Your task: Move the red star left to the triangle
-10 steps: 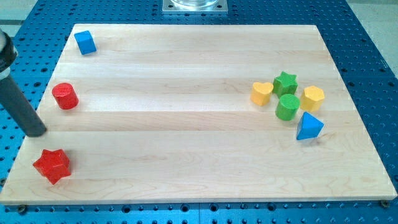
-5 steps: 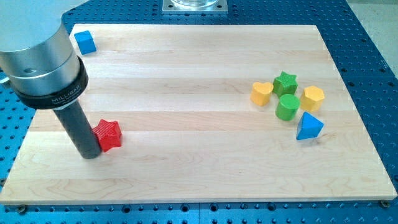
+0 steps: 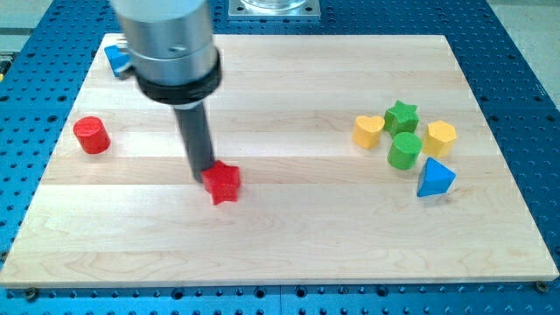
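Note:
The red star (image 3: 222, 184) lies left of the board's middle. My tip (image 3: 204, 175) touches the star's upper left side. The blue triangle (image 3: 435, 178) lies far off at the view's right, at the lower end of a cluster of blocks. The rod rises from the tip to a wide metal body (image 3: 166, 44) that hides part of the blue cube (image 3: 115, 58) at the top left.
A red cylinder (image 3: 91, 136) stands near the board's left edge. At the right, a yellow heart (image 3: 368, 131), a green star (image 3: 402, 115), a green cylinder (image 3: 404, 150) and a yellow hexagon (image 3: 440, 138) sit close above the triangle.
The red star has moved right and up from the bottom left corner to left of the middle. My tip has moved right with it. The red cylinder shows again.

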Available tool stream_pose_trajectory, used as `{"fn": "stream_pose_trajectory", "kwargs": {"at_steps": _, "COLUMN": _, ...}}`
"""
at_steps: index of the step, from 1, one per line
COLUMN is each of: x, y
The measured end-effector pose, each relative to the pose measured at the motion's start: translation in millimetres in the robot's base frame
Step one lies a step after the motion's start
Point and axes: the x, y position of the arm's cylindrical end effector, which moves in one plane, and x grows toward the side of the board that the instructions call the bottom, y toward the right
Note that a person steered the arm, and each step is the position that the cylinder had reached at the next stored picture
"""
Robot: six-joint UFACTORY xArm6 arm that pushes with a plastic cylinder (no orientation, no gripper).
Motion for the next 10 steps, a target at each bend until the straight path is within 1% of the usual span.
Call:
{"fn": "stream_pose_trajectory", "kwargs": {"at_steps": 1, "x": -10, "y": 23}}
{"fn": "stream_pose_trajectory", "kwargs": {"at_steps": 2, "x": 7, "y": -1}}
{"fn": "stream_pose_trajectory", "kwargs": {"at_steps": 3, "x": 47, "y": -46}}
{"fn": "stream_pose_trajectory", "kwargs": {"at_steps": 4, "x": 61, "y": -45}}
{"fn": "stream_pose_trajectory", "kwargs": {"at_steps": 5, "x": 59, "y": 3}}
{"fn": "stream_pose_trajectory", "kwargs": {"at_steps": 6, "x": 28, "y": 47}}
{"fn": "stream_pose_trajectory", "kwargs": {"at_steps": 7, "x": 28, "y": 41}}
{"fn": "stream_pose_trajectory", "kwargs": {"at_steps": 8, "x": 26, "y": -20}}
{"fn": "stream_pose_trajectory", "kwargs": {"at_steps": 9, "x": -9, "y": -13}}
{"fn": "stream_pose_trajectory", "kwargs": {"at_steps": 10, "x": -17, "y": 48}}
